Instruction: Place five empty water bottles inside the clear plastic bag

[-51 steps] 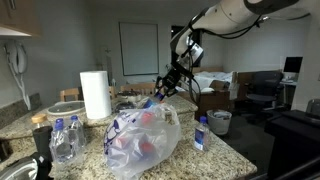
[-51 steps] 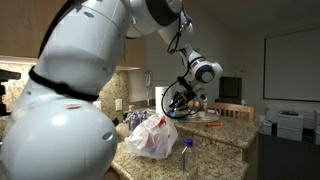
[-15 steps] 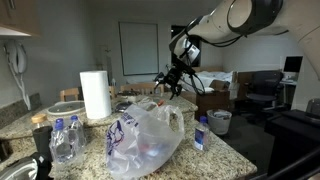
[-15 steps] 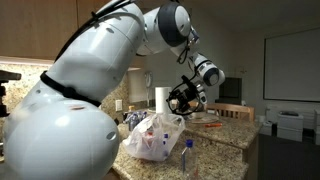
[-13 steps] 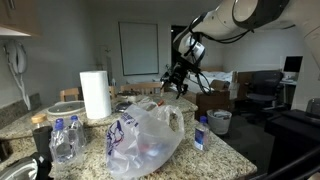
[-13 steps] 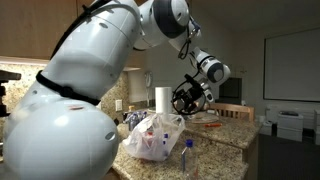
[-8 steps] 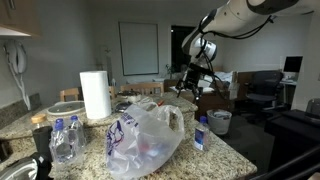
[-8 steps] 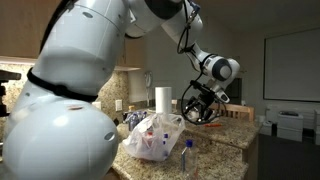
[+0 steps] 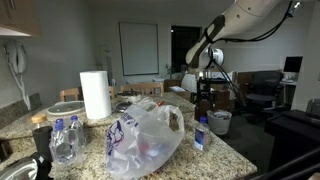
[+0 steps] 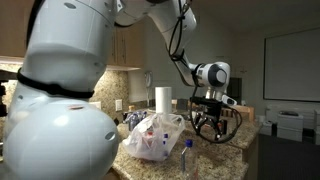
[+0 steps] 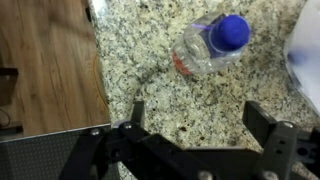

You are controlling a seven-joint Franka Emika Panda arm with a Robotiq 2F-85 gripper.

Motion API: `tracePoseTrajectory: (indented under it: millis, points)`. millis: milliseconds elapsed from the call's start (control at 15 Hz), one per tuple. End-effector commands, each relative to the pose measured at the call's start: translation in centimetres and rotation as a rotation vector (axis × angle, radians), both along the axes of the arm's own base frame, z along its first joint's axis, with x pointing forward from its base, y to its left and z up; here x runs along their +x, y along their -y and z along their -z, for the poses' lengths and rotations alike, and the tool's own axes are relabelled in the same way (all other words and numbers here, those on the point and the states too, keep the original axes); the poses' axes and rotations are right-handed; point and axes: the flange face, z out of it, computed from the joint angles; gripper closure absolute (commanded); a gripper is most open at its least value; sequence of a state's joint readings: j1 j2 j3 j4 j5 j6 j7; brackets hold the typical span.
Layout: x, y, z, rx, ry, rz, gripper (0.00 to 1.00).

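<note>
The clear plastic bag (image 9: 146,140) lies bulging on the granite counter, also seen in the other exterior view as the bag (image 10: 152,138); what it holds is hard to make out. One empty water bottle with a blue cap (image 9: 200,133) stands near the counter's edge, apart from the bag. In the wrist view this bottle (image 11: 205,48) is ahead of my gripper (image 11: 200,118). The gripper (image 9: 203,97) hangs beside the bottle, open and empty. Two more bottles (image 9: 62,140) stand at the counter's other end.
A paper towel roll (image 9: 95,95) stands behind the bag. The counter edge (image 11: 97,75) runs close beside the bottle, with wood floor (image 11: 45,70) below. A corner of the bag (image 11: 305,50) shows beside the bottle. Plates and clutter (image 10: 210,118) lie behind.
The arm swung away from above the bag toward the lone bottle at the counter edge and turned the gripper downward. The jaws opened. The bag settled.
</note>
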State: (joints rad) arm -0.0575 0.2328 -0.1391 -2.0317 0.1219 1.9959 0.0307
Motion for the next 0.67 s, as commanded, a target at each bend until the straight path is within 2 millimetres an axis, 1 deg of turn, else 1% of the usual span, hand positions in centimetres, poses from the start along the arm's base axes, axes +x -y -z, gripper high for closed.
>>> tracePoseTrajectory:
  millis: [0,133,333,467,600]
  points:
    - [-3.1,-1.8,1.2,-0.059,0.049,-0.104,0.00]
    - [-3.9,-3.1,1.5,-0.062,0.097,-0.153,0.00]
    - [-5.0,-4.8,1.1,-0.054,0.173,-0.211,0.00]
    - [-5.6,-5.4,0.9,-0.052,0.211,-0.232,0.00]
    - [-6.5,-5.7,0.7,-0.052,0.212,-0.229,0.00]
